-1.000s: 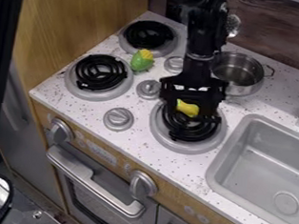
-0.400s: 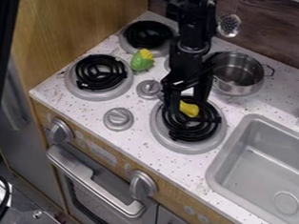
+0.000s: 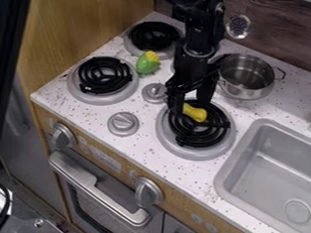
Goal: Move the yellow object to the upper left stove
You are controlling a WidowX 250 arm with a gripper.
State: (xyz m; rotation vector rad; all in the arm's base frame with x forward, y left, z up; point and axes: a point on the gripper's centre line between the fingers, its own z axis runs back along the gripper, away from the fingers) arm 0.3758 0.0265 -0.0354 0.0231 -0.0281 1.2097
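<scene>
The black gripper (image 3: 190,104) hangs over the front right burner (image 3: 207,134), its two fingers spread apart. Just below them the yellow object (image 3: 195,113) lies on the black coil, its left end beside the left finger and partly hidden by it. No grip on it is visible. At the back left is the upper left burner (image 3: 155,36), a black coil in a grey ring on the white stove top.
A green and yellow toy (image 3: 147,63) lies between the two left burners. The other left burner (image 3: 104,76) is nearer the front. Behind the gripper, to its right, stands a metal pot (image 3: 245,77); the sink (image 3: 281,166) is at the right. Knobs (image 3: 123,123) stick up from the stove top.
The gripper has turned and shifted a little left over the burner, and risen slightly since the second frame. The yellow object has stayed at about the same spot.
</scene>
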